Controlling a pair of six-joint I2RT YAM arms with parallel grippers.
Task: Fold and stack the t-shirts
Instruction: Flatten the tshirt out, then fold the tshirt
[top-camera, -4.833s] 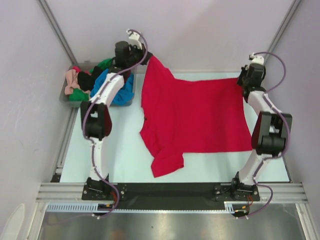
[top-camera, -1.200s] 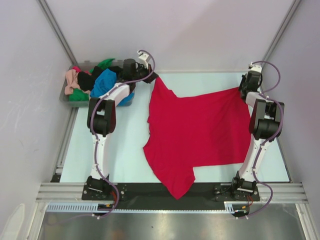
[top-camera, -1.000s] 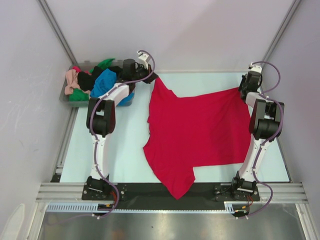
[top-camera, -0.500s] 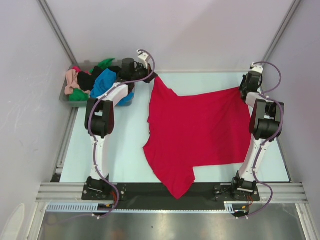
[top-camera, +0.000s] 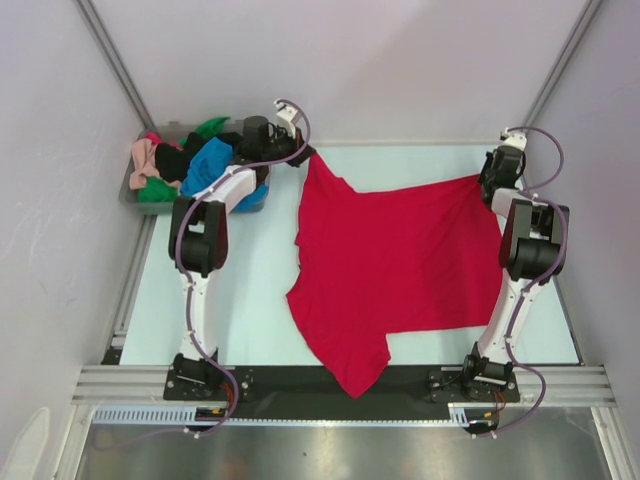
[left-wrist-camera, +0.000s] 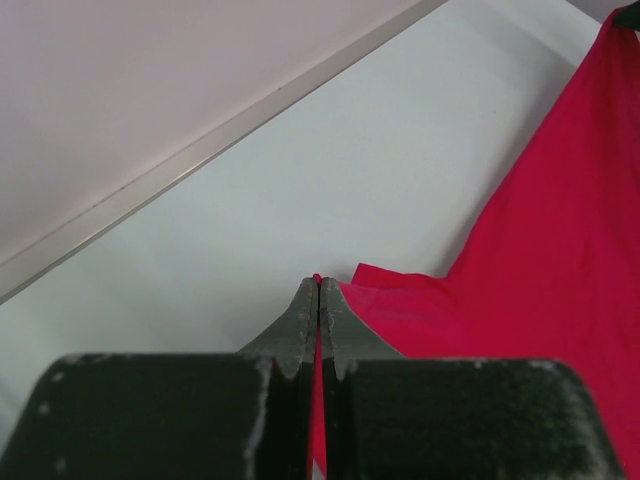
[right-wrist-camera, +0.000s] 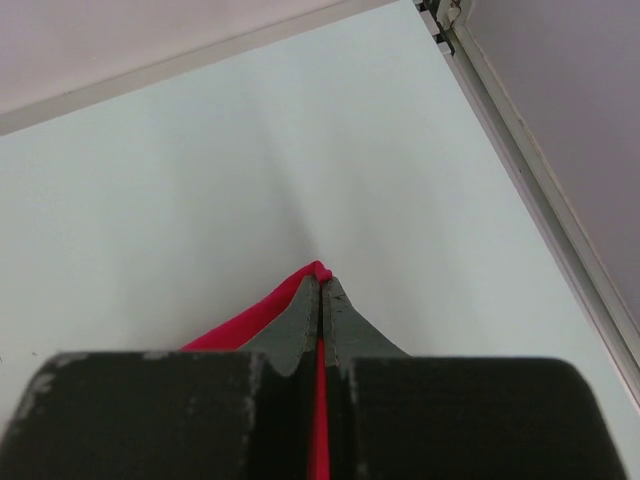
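Red t-shirt (top-camera: 400, 250) nearer, past table (top-camera: 240, 320) edge

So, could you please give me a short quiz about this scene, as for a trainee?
1. True or false: the left gripper is shut on the red t-shirt.
2. Where do the other t-shirts lie? A: in the grey bin at the far left. B: stacked at the near edge. C: under the right arm.
3. Fill the gap: the right gripper is shut on a corner of the ___.

Key: 1 true; 2 A; 3 red t-shirt.
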